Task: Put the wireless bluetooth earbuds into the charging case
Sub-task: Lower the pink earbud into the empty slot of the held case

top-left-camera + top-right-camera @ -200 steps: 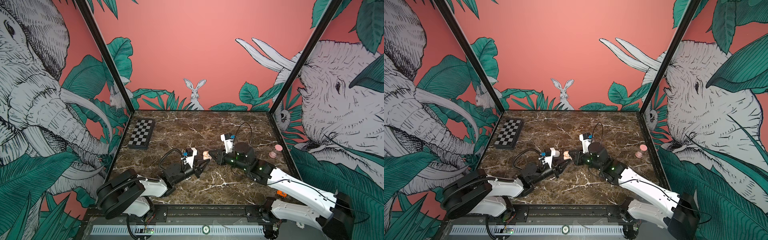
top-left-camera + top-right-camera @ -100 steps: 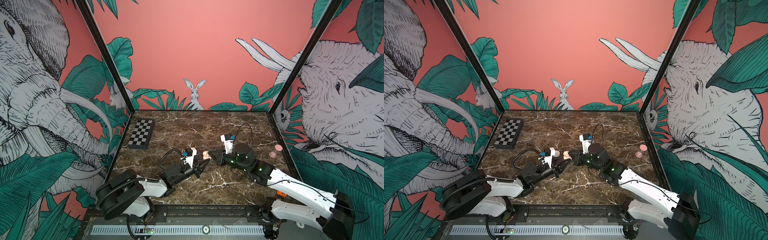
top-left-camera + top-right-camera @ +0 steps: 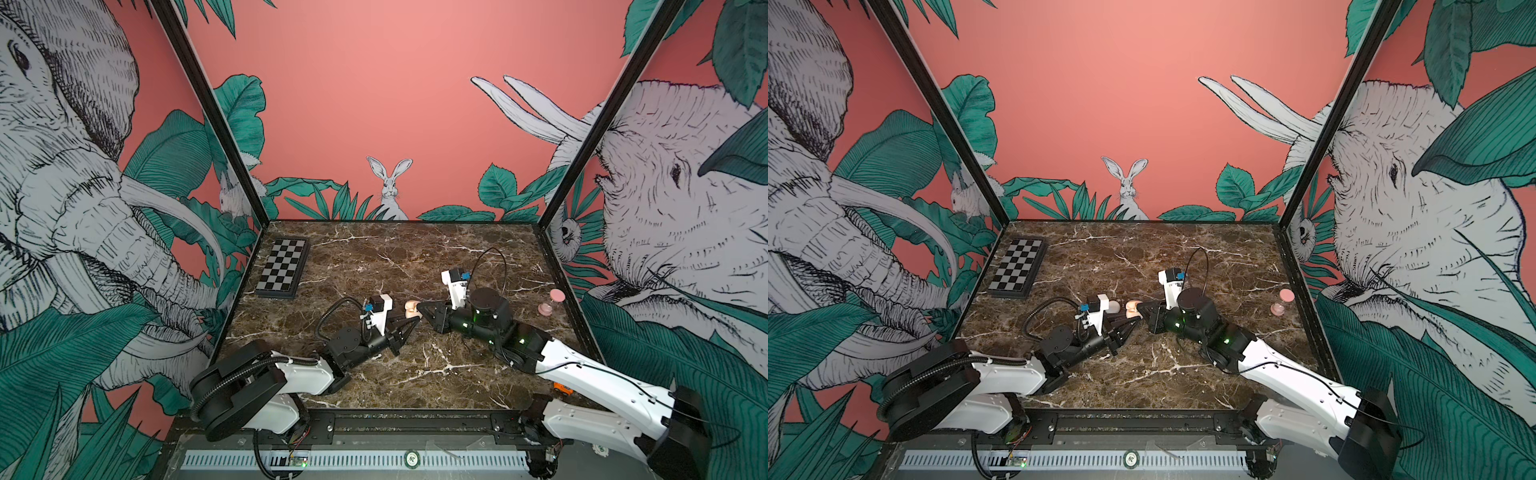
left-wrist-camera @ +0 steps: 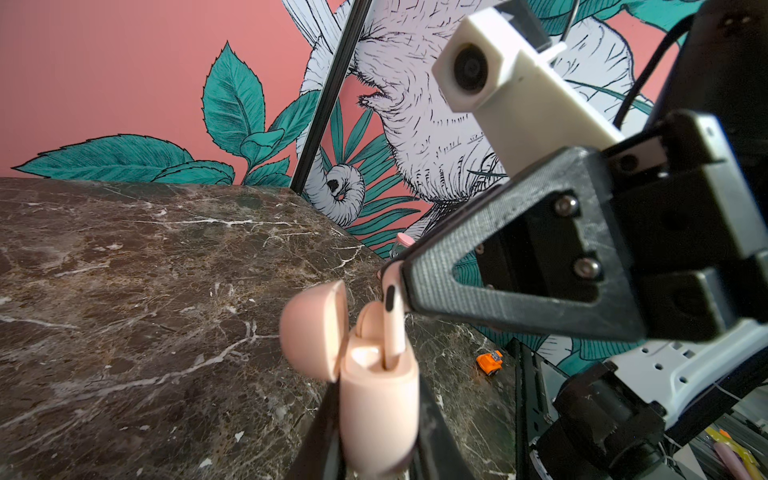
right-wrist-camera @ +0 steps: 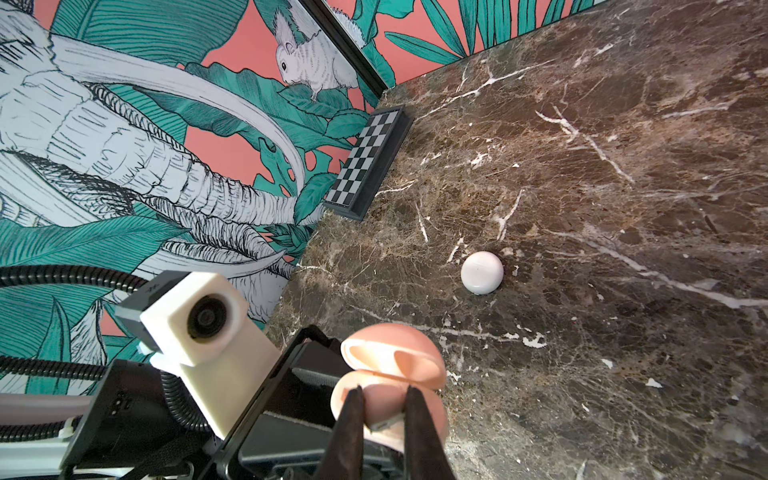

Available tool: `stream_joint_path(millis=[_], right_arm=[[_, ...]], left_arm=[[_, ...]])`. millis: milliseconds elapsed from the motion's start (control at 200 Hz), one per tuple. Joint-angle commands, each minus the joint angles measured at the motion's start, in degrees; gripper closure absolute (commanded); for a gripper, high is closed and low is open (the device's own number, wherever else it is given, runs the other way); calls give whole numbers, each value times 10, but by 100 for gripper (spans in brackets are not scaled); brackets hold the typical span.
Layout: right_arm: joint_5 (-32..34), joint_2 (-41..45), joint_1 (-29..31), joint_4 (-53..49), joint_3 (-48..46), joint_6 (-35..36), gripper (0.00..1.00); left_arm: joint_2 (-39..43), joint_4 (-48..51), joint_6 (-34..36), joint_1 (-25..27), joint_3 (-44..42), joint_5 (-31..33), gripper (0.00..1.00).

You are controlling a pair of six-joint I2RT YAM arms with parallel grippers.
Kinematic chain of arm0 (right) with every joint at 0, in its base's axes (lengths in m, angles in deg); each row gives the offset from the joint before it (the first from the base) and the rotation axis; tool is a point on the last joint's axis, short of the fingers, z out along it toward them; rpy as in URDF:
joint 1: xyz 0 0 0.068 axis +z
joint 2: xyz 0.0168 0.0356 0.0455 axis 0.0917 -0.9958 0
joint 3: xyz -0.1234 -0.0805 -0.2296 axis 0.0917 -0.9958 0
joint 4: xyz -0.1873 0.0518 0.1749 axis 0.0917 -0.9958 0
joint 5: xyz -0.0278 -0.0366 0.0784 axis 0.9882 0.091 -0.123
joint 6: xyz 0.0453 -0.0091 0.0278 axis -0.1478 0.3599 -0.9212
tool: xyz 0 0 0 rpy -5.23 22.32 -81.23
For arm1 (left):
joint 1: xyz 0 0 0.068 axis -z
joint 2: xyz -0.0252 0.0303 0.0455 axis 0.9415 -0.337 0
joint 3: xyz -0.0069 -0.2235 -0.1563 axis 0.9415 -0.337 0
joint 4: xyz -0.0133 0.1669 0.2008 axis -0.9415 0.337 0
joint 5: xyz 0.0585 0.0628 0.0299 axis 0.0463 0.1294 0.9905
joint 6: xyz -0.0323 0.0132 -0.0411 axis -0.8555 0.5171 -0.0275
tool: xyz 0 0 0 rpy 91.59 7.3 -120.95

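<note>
We find no text, brand or number that can be read. The small round badge (image 3: pixel 411 458) on the front rail (image 3: pixel 232 460) (in both top views) is too small to make out.

Pink earbud (image 4: pixel 394 332) partway in open case (image 4: pixel 378 409)

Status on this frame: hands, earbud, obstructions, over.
Left hand shut on charging case. Right hand shut on earbud, stem partway into case. Lid open, nothing blocking.
</note>
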Motion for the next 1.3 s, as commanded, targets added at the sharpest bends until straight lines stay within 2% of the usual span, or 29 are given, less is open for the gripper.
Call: stream_joint_path(millis=[0,815,1295], right_arm=[[-7,9,5,17,-1,13,86],[-11,9,14,4,18,18,76],[-3,16,16,-21,34,15,75]], left_arm=[[15,-16,-2,1,8,5,100],[5,-22,0,0,7,-8,100],[11,-3,8,1,8,-5,100]])
